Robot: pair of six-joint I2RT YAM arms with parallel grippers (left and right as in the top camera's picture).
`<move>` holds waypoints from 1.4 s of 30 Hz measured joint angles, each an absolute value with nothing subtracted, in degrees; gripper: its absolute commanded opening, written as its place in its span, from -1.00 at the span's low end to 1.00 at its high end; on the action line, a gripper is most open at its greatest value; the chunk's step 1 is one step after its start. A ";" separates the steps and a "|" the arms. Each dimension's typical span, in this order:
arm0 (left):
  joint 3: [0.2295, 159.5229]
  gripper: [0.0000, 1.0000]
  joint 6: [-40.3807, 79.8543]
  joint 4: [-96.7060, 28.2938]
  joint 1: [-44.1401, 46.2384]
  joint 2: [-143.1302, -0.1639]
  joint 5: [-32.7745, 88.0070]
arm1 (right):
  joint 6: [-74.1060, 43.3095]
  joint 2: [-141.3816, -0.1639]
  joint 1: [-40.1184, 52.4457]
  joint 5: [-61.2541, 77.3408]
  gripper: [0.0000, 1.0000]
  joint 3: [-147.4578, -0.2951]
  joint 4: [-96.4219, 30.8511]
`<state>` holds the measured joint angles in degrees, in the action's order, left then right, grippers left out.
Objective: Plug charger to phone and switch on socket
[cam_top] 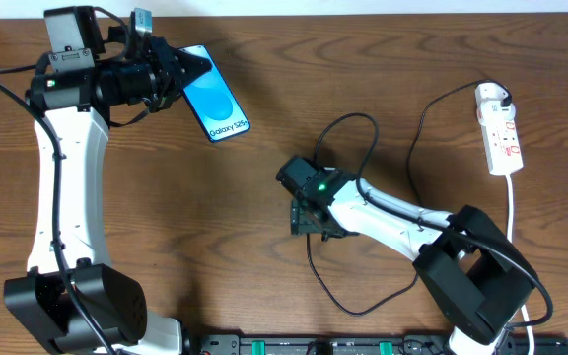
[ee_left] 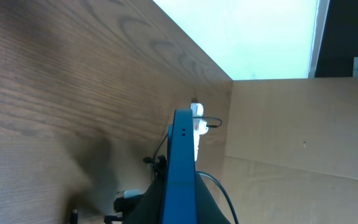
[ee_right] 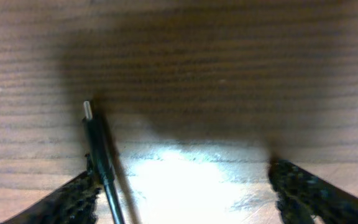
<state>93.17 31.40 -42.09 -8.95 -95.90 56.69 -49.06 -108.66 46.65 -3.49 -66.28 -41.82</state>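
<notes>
The phone (cam_top: 217, 106), blue screen up, is held at the back left with my left gripper (cam_top: 178, 75) shut on its upper end. In the left wrist view the phone (ee_left: 182, 165) stands edge-on between the dark fingers of the left gripper (ee_left: 180, 210). My right gripper (cam_top: 309, 215) hangs low over mid-table, open. The charger (cam_top: 353, 116) loops around it on the wood. In the right wrist view the charger (ee_right: 99, 155) lies just inside the left finger (ee_right: 67, 199), its plug tip pointing away, while the right finger (ee_right: 303, 190) stands far off. The right gripper (ee_right: 185, 193) holds nothing. The white socket (cam_top: 501, 130) lies at the far right.
The socket (ee_left: 197, 124) shows small beyond the phone's edge in the left wrist view, with cardboard walls behind the table. A white cord (cam_top: 512, 212) runs from the socket toward the front. The right arm's black base (cam_top: 476, 281) sits front right, the left base (cam_top: 72, 306) front left.
</notes>
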 measured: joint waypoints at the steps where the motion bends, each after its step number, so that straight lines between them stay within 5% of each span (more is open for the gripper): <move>1: 93.17 -0.85 31.40 -42.06 -8.93 -95.90 56.69 | -49.04 -108.66 46.81 -3.55 0.46 -66.28 -41.80; 5: 93.17 -0.86 31.40 -42.09 -8.95 -95.90 56.69 | -49.36 -108.71 47.29 -4.01 0.29 -66.28 -41.76; 42: 93.17 -0.86 31.40 -42.65 -8.95 -95.90 57.12 | -50.00 -108.77 47.44 -5.04 0.44 -66.28 -38.50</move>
